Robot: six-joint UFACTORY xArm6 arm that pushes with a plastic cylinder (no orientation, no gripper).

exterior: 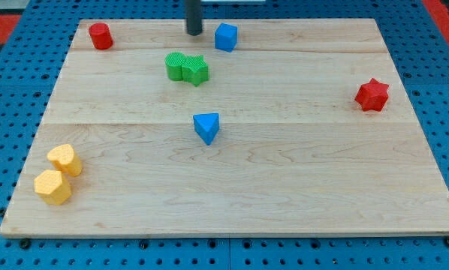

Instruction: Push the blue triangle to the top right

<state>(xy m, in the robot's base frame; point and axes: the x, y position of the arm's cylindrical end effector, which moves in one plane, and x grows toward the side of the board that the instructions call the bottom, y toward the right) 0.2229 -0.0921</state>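
The blue triangle [206, 127] lies near the middle of the desk [284, 180], a little to the view's left of centre, with bare wood on every side of it and nothing touching it. Up from it toward the view's top sit two green blocks [186, 68] pressed together, the right one star-like, the left one hard to make out in shape. Beyond them, near the top edge, my tip [194, 34] rests on the wood, just to the view's left of a blue cube [226, 36] with a small gap between them; it stands well apart from the blue triangle, with the green pair lying between. The rod rises straight up from the tip and is cut off by the view's top edge, so the arm above it cannot be seen. There is no gripper on this rod, so nothing is held or clasped. A red cylinder [100, 35] stands in the top left corner, and a red star [372, 94] lies near the view's right edge. Two yellow blocks [58, 175] sit close together at the bottom left, their shapes roughly rounded or many-sided and not clear.
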